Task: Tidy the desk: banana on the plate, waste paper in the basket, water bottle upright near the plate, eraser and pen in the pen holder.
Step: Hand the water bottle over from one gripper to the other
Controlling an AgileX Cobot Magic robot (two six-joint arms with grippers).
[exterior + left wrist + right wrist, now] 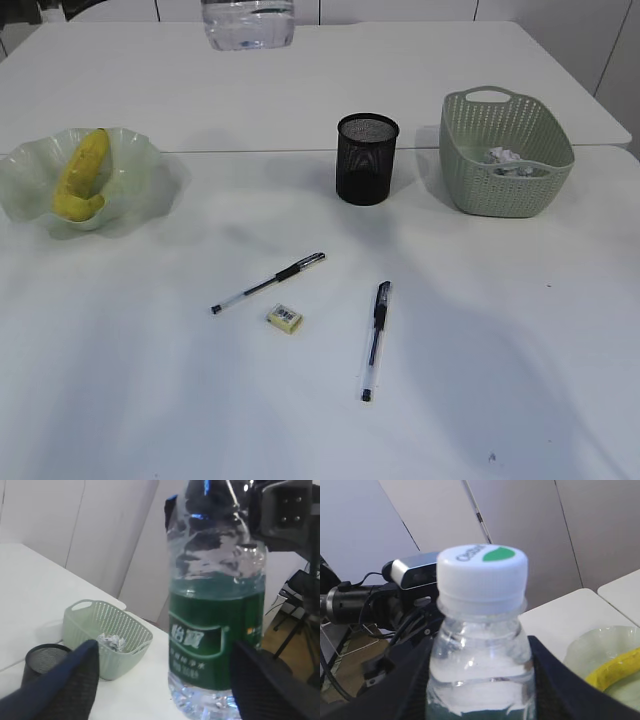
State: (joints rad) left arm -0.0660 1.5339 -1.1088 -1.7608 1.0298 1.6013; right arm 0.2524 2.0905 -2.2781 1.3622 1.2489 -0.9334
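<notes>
Right gripper [480, 680] is clamped on the bottle [481, 630], left gripper [160, 680] spread wide, so close the left one on the bottle before the right lets go.

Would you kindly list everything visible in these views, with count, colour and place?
banana: one, yellow, lying in the plate at far left.
plate: one, pale green ruffled glass, left side of the desk.
pen holder: one, black mesh, upright at centre.
basket: one, grey-green, far right.
waste paper: one, white, inside the basket.
pens: two, lying on the desk in front of the pen holder.
eraser: one, pale yellow, between the pens.
water bottle: one, clear with green label and white cap, held upright above the desk's far edge.
desk: one, white.
right end effector: closed on the water bottle below its neck.
left end effector: dark fingers either side of the water bottle, apart from it.
</notes>
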